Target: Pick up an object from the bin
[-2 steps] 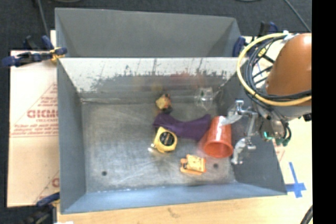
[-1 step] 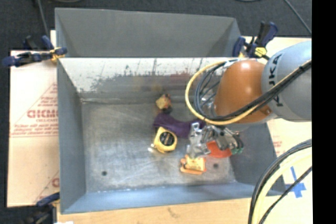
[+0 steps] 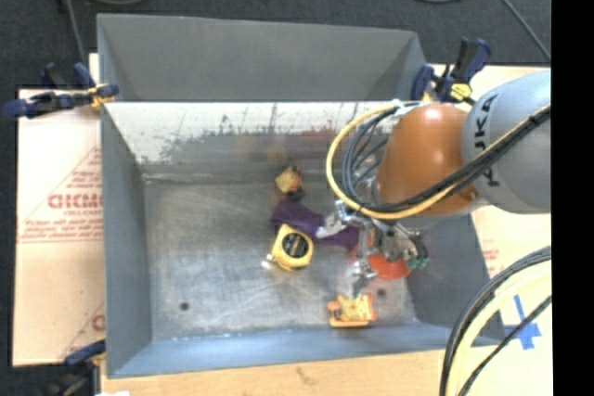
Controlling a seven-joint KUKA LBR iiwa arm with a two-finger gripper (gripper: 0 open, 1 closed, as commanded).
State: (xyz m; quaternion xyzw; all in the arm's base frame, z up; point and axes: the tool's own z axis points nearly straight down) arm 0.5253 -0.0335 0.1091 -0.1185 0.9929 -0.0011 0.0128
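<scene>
My gripper (image 3: 373, 246) hangs low over the right part of the bin floor, partly covered by the arm's orange dome. Right under it lies a red-orange round thing (image 3: 390, 268), partly hidden. Just below, by the front wall, is a small orange and yellow flat thing (image 3: 353, 312). To the gripper's left lies a purple piece (image 3: 299, 215), with a yellow tape measure (image 3: 290, 249) with a black face touching its lower side.
A small brown and yellow object (image 3: 290, 181) sits farther back near the middle. The left half of the bin floor is bare metal. The arm and its cables cover the bin's right side.
</scene>
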